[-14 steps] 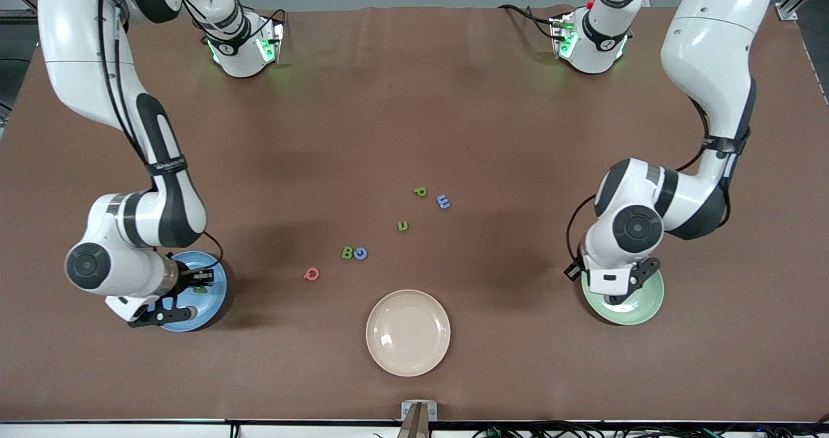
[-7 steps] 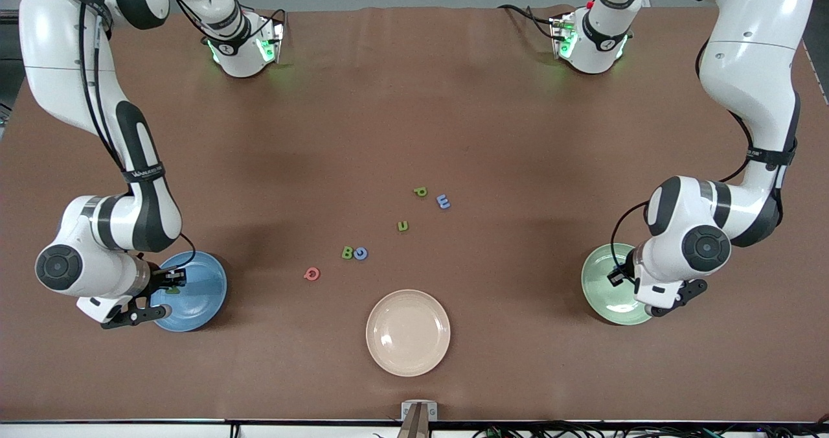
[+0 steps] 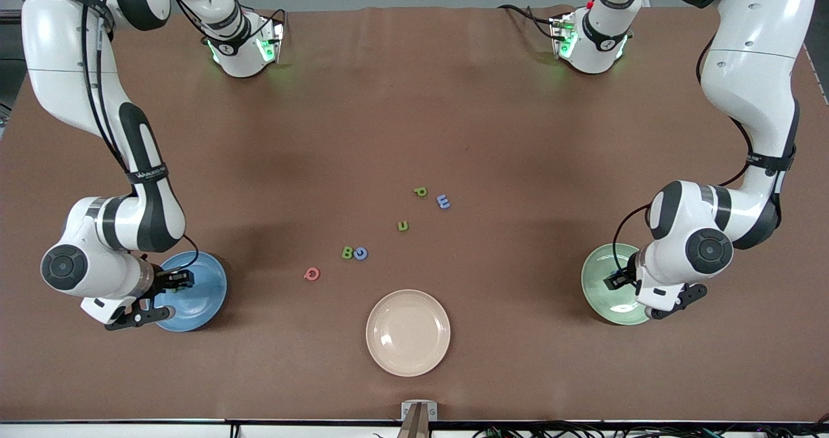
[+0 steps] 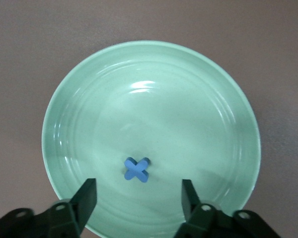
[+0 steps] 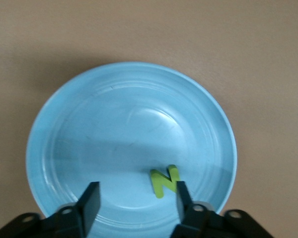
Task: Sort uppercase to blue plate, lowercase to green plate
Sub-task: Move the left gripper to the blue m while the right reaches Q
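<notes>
My right gripper (image 3: pixel 171 285) is open over the blue plate (image 3: pixel 207 295). In the right wrist view the plate (image 5: pixel 114 129) holds the green N (image 5: pixel 165 181), which lies flat beside one of my fingers (image 5: pixel 183 198), gripper (image 5: pixel 135 202). My left gripper (image 3: pixel 620 281) is open over the green plate (image 3: pixel 597 276). The left wrist view shows that plate (image 4: pixel 154 94) with the blue x (image 4: pixel 137 169) lying flat in it, gripper (image 4: pixel 139 197). On the table lie green p (image 3: pixel 420 192), blue m (image 3: pixel 443 201), green u (image 3: pixel 403 226), green B (image 3: pixel 348 253), blue G (image 3: pixel 361 253) and pinkish-red Q (image 3: pixel 311 273).
A cream plate (image 3: pixel 408 332) sits near the table's front edge, nearer to the front camera than the loose letters. The two arm bases (image 3: pixel 243 46) (image 3: pixel 589 39) stand along the back edge.
Both arms have swung outward toward their own ends of the table, so more of each plate shows. The N and x stay in their plates. The loose letters have not moved.
</notes>
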Action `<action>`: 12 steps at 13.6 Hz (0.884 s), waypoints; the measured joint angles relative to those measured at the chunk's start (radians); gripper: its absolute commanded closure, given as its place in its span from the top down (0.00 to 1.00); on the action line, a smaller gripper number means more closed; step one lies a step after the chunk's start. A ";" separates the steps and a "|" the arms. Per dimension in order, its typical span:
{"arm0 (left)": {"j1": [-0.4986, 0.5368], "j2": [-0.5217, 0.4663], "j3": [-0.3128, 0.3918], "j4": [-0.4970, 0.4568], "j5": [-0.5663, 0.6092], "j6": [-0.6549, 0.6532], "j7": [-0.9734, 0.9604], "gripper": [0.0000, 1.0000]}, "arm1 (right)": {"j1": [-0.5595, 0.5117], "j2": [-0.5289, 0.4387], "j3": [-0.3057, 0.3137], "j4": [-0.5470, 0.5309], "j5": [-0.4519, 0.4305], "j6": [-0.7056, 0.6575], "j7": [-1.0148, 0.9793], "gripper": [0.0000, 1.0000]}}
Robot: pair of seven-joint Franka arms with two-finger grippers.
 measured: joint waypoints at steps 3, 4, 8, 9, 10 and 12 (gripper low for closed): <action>-0.020 -0.018 -0.070 0.004 -0.001 0.000 -0.025 0.99 | 0.026 -0.003 0.010 0.007 0.001 0.001 0.001 0.87; -0.034 -0.022 -0.106 0.004 -0.001 0.000 -0.073 0.99 | 0.040 -0.005 0.012 0.010 0.001 0.001 0.006 0.90; -0.186 -0.022 -0.148 0.002 0.000 0.000 -0.225 0.95 | 0.103 -0.016 0.016 0.017 0.002 0.000 0.115 0.98; -0.239 -0.022 -0.146 0.001 0.000 0.003 -0.269 0.91 | 0.119 -0.021 0.017 0.017 0.002 0.000 0.148 0.98; -0.283 -0.020 -0.144 -0.001 0.001 0.012 -0.318 0.88 | 0.133 -0.027 0.018 0.017 0.002 -0.001 0.178 0.98; -0.356 -0.013 -0.139 -0.017 0.047 0.032 -0.407 0.79 | 0.166 -0.036 0.020 0.017 0.002 -0.009 0.247 0.98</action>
